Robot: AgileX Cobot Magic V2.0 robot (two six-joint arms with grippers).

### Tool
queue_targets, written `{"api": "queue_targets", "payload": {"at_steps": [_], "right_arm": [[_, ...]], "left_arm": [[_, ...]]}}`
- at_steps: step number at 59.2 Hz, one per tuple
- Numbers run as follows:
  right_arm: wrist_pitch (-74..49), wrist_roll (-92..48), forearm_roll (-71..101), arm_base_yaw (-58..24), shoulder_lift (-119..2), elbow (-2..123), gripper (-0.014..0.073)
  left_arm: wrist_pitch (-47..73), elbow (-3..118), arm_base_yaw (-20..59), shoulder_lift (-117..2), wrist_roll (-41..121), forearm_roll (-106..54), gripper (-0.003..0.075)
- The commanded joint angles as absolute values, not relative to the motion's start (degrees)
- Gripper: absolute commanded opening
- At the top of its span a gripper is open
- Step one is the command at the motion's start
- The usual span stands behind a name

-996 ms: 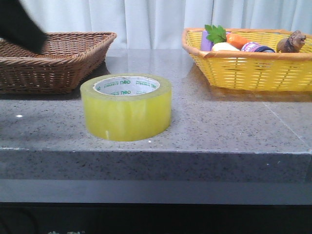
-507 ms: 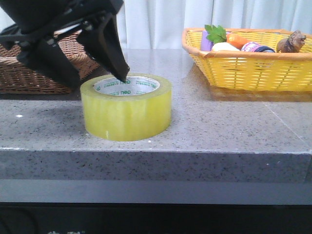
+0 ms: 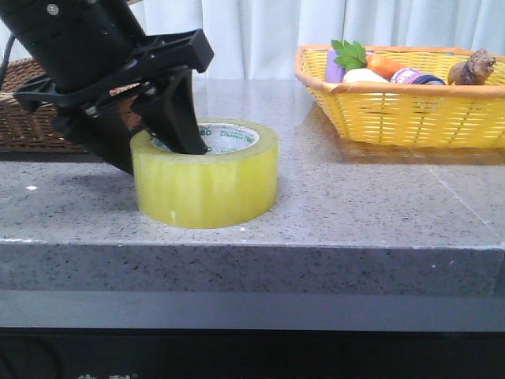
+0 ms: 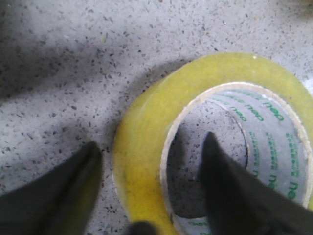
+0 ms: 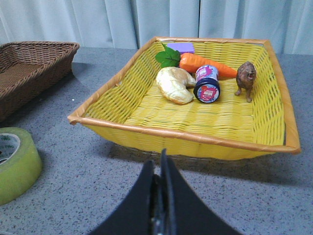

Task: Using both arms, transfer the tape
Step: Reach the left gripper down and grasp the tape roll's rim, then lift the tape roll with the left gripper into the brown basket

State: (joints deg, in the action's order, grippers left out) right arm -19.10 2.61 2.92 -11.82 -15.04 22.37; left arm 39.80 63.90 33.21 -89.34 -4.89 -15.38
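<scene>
The tape (image 3: 217, 185), a wide yellow roll with a white core lettered in green, lies flat on the grey stone table near its front edge. My left gripper (image 3: 158, 156) is open and straddles the roll's left wall. One finger (image 4: 220, 181) is down inside the core and the other finger (image 4: 73, 181) is outside the roll (image 4: 234, 66). Neither finger is pressed against the wall. My right gripper (image 5: 160, 159) is shut with nothing in it, hovering over bare table in front of the yellow basket; the tape (image 5: 17, 164) lies well off to its side.
A brown wicker basket (image 3: 28, 130) stands behind the left arm. A yellow basket (image 3: 402, 114) at the back right holds a carrot (image 5: 205, 64), a bread roll (image 5: 173, 84), a small jar (image 5: 207, 88) and a lion figurine (image 5: 246, 78). The table's front edge (image 3: 252, 246) runs just before the tape.
My left gripper came in from the upper left and sank over the tape's left wall, one finger now inside the core. The tape has not moved.
</scene>
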Motion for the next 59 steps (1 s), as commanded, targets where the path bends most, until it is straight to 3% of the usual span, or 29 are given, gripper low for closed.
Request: {"api": "queue_targets", "payload": {"at_steps": [1,8,13,39,59], "right_arm": [[-13.6,2.5,2.5,-11.6,-15.4,24.1,-0.0090],[-13.6,2.5,2.5,-11.6,-15.4,24.1,-0.0090],[-13.5,2.5,2.5,-11.6,-15.4,24.1,-0.0090],[-13.5,2.5,2.5,-11.6,-15.4,24.1,-0.0090],[-13.5,2.5,2.5,-11.6,-15.4,24.1,-0.0090]], "left_arm": [[38.6,66.0,33.6,-87.3,-5.2,-16.6,0.0266],[40.0,67.1,33.6,-87.3,-4.9,-16.6,0.0114],[40.9,68.5,33.6,-87.3,-4.9,-16.6,0.0063],[44.4,83.7,31.0,-84.3,-4.9,-10.0,0.0063],[42.0,88.8,12.9,-85.2,-4.9,-5.0,0.0064]]}}
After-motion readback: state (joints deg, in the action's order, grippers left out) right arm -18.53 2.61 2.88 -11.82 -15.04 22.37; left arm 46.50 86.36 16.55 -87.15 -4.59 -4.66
